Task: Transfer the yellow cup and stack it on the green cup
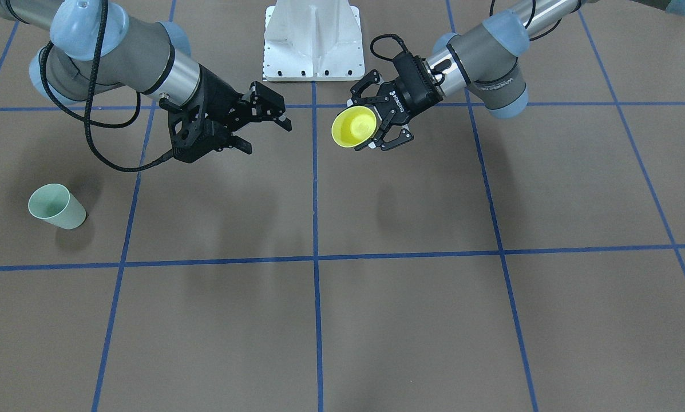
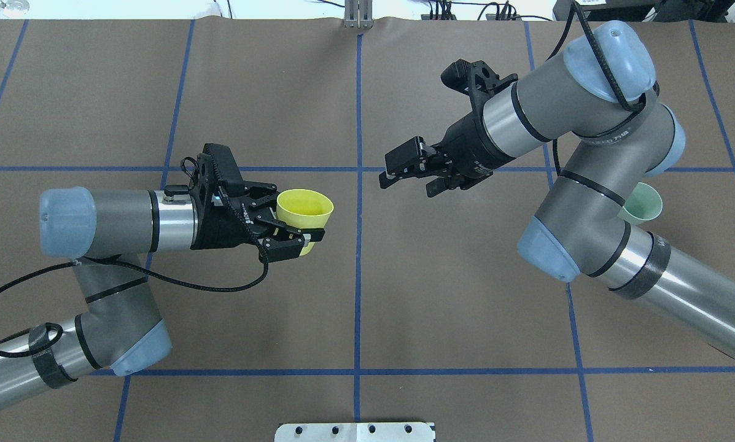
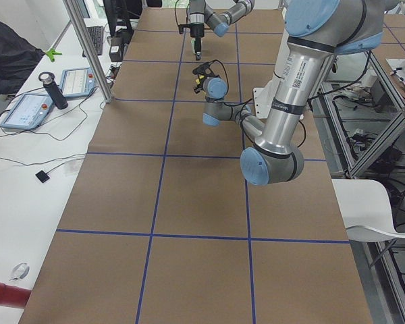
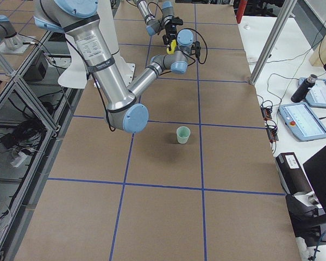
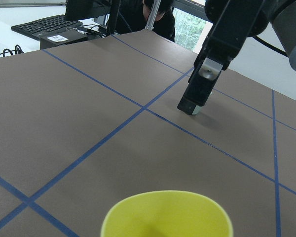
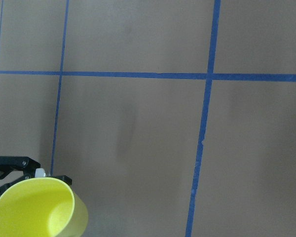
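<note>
My left gripper is shut on the yellow cup and holds it above the table near the centre line, mouth tilted toward the far side. The cup also shows in the front view, in the left gripper, at the bottom of the left wrist view, and at the lower left of the right wrist view. My right gripper is open and empty, facing the cup across a gap; it also shows in the front view. The green cup stands upright on the table on my right side, partly hidden behind the right arm in the overhead view.
The brown table cover carries a grid of blue tape lines. The white robot base plate sits at the table's near edge. Tablets and cables lie beside the table in the side views.
</note>
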Controlling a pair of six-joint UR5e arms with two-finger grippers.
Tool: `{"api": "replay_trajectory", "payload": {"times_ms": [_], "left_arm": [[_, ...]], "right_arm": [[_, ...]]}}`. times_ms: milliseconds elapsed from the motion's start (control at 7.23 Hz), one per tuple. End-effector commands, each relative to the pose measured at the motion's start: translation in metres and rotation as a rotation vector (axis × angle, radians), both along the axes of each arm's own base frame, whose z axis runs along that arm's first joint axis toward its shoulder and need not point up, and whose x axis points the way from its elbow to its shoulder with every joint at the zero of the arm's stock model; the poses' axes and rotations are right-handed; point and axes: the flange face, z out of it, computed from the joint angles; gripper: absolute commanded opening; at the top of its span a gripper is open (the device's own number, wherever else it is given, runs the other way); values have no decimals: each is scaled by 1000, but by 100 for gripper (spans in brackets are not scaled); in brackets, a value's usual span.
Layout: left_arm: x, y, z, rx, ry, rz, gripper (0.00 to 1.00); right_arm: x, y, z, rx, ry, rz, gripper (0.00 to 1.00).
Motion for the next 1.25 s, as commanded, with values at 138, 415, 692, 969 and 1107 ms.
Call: {"api": "replay_trajectory", "payload": {"times_ms": [138,415,692,969,1107], "left_arm": [[3,0,-4,2,6,0,0],[9,-3,-13,7,16,0,0],[10,-3,-15,9,18,2,0],[12,-4,-20,12,24,0,0],[12,-4,-21,13,25,0,0]], "right_arm": [[-20,2,-17,-38,-2,-12,99],[-31,-6,-17,-67,10,-7,99],[-45,-14,-26,-71,14,-9,99],[-58,-5,-32,-69,11,-32,99],[-61,-2,-36,-82,7,-23,99]]}}
